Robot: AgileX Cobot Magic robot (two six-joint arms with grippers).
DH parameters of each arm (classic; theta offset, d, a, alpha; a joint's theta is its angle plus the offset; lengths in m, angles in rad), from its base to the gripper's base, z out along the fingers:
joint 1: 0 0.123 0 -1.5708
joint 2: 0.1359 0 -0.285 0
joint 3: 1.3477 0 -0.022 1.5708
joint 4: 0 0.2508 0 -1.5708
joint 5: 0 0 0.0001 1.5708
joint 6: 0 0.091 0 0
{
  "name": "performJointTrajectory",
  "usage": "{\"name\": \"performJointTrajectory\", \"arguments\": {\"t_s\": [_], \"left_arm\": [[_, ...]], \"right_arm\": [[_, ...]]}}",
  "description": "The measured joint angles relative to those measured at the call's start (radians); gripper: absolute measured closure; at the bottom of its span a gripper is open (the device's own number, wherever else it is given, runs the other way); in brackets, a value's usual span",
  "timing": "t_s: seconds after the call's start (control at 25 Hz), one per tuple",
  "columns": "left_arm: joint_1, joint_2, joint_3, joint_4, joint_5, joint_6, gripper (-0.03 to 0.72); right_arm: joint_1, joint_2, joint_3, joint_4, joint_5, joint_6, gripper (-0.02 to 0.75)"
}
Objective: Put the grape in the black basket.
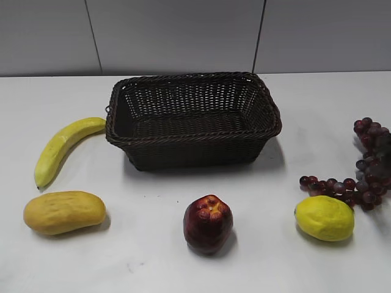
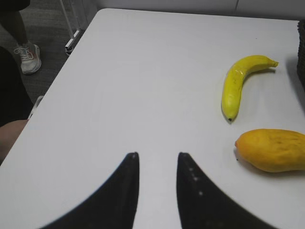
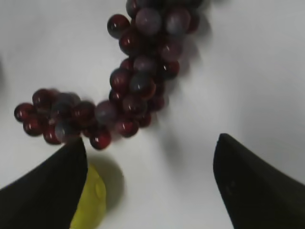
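Note:
The grape bunch (image 1: 363,177), dark purple-red and loose, lies on the white table at the far right, right of the black wicker basket (image 1: 269,125) and just behind the lemon (image 1: 324,218). In the right wrist view the grape (image 3: 138,81) curves across the top. My right gripper (image 3: 151,143) is open and empty, hovering just short of the bunch, with its left finger over the lemon (image 3: 90,205). My left gripper (image 2: 157,157) is open and empty over bare table at the far left. The basket is empty.
A banana (image 1: 61,146) and a mango (image 1: 64,212) lie left of the basket, and they also show in the left wrist view as banana (image 2: 236,81) and mango (image 2: 271,150). A dark red apple (image 1: 208,223) sits in front of the basket. The table's left edge (image 2: 62,81) is near the left gripper.

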Motion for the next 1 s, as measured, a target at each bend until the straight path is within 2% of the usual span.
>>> {"name": "performJointTrajectory", "arguments": {"t_s": [0.12,0.4,0.52,0.72,0.84,0.92,1.0], "left_arm": [[0.0,0.0,0.0,0.0,0.0,0.0,0.473],[0.0,0.0,0.0,0.0,0.0,0.0,0.473],[0.0,0.0,0.0,0.0,0.0,0.0,0.473],[0.0,0.0,0.0,0.0,0.0,0.0,0.473],[0.0,0.0,0.0,0.0,0.0,0.0,0.473],[0.0,0.0,0.0,0.0,0.0,0.0,0.473],[0.0,0.0,0.0,0.0,0.0,0.0,0.473]], "right_arm": [[0.0,0.147,-0.053,-0.01,-0.052,0.034,0.116],[0.0,0.341,-0.193,-0.037,-0.033,0.078,0.136],[0.0,0.369,-0.226,-0.099,-0.028,0.148,0.142],[0.0,0.387,-0.238,-0.27,-0.004,0.331,0.145],[0.0,0.394,-0.239,-0.296,-0.01,0.355,0.147],[0.0,0.395,-0.239,-0.3,-0.025,0.356,0.169],[0.0,0.395,-0.239,-0.303,-0.034,0.359,0.228]]}}
